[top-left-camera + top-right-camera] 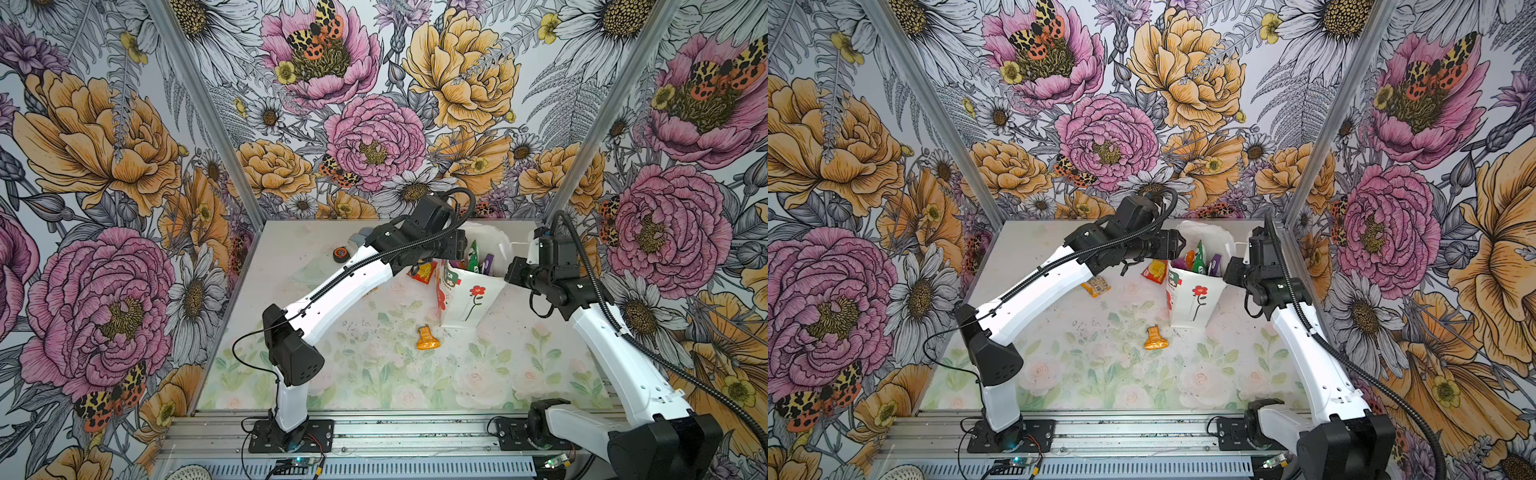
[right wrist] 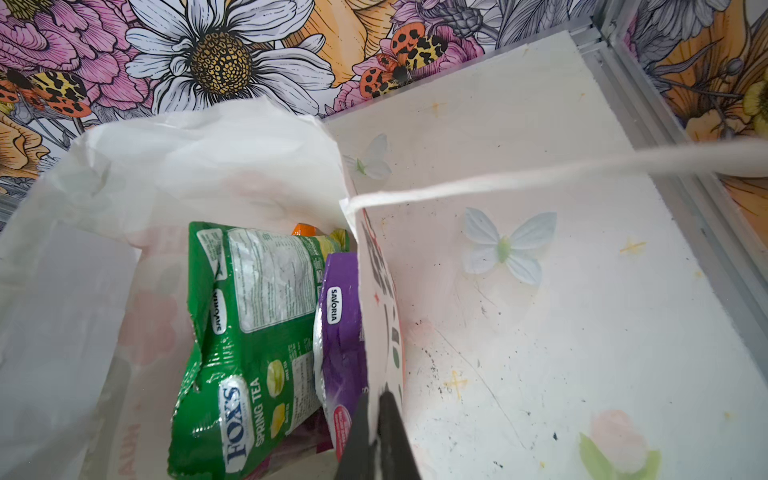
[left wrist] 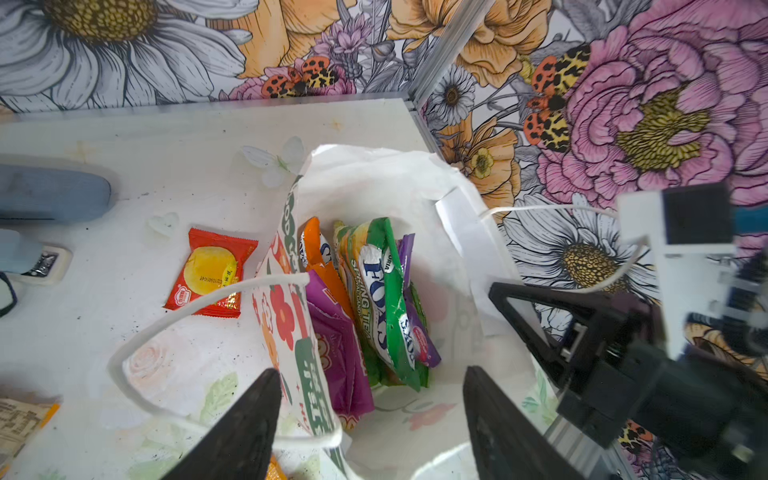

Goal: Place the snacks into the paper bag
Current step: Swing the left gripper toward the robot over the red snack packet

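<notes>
I judge the task to be well past the half. The paper bag (image 1: 467,299) stands upright at about 1 o'clock from the middle of the table (image 1: 374,374). It already holds several snacks standing on edge: a green Fox's packet (image 3: 382,299), a purple packet (image 2: 340,332), a magenta packet (image 3: 336,353) and an orange-topped packet (image 3: 318,253). Their tops reach nearly to the mouth of the bag. Whether more lie deeper inside, I cannot tell.

As far as I can see, three snacks are left outside. A red-yellow packet (image 3: 212,278) lies flat at 9 o'clock of the bag, just beside its wall. A small amber packet (image 1: 427,338) lies at 7 o'clock of the bag, near its foot but apart from it. A tan-orange packet (image 1: 1096,286) lies farther out at 9 o'clock, partly under my left arm.

My left gripper (image 3: 370,370) hangs over the mouth of the bag, jaws wide apart and nothing between them. My right gripper (image 2: 376,399) is pinched on the bag's rim at the 3 o'clock side, and I think this keeps the mouth open.

The tape measure (image 1: 340,253) and the grey-blue case (image 3: 54,195), at about 10 o'clock of the bag, are not snacks, so I will not touch them.
</notes>
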`<control>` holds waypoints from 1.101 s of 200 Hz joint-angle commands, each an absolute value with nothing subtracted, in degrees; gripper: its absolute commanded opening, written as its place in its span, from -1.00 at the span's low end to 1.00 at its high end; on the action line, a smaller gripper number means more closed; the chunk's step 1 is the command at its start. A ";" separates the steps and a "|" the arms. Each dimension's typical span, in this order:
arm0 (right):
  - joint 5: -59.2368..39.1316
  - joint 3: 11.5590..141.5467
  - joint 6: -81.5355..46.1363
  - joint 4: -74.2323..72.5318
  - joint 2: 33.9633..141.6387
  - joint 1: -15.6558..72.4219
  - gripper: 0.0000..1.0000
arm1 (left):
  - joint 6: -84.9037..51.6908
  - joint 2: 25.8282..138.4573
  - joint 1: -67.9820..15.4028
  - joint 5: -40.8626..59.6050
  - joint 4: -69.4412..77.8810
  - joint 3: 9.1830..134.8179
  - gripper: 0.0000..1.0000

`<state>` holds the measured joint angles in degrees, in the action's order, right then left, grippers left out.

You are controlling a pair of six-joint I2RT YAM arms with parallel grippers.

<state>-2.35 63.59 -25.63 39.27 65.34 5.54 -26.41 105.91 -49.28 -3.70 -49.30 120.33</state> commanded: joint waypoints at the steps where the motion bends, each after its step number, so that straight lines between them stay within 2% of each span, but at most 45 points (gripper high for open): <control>1: 0.54 65.48 -25.75 37.94 62.29 4.99 -1.00 | -22.10 100.26 -49.57 -7.32 -49.69 119.88 0.50; 33: 1.26 66.04 -25.52 38.71 61.62 4.92 -1.00 | -20.20 94.28 -49.19 -11.60 -47.55 115.04 0.56; 76: 2.85 66.03 -25.10 39.46 61.24 4.90 -1.00 | -25.02 83.25 -43.85 -22.27 -40.81 99.51 0.60; 103: 3.31 65.40 -25.05 39.64 60.67 4.83 -1.00 | -34.25 79.61 -33.68 -14.95 -38.90 89.88 0.60; 136: 2.82 64.52 -25.38 39.73 60.16 4.86 -1.00 | -37.24 81.84 -27.26 -7.17 -37.71 84.50 0.61; 220: 2.33 62.69 -25.58 39.99 59.01 4.83 -1.00 | -45.19 96.38 -25.99 3.57 -29.52 81.73 0.60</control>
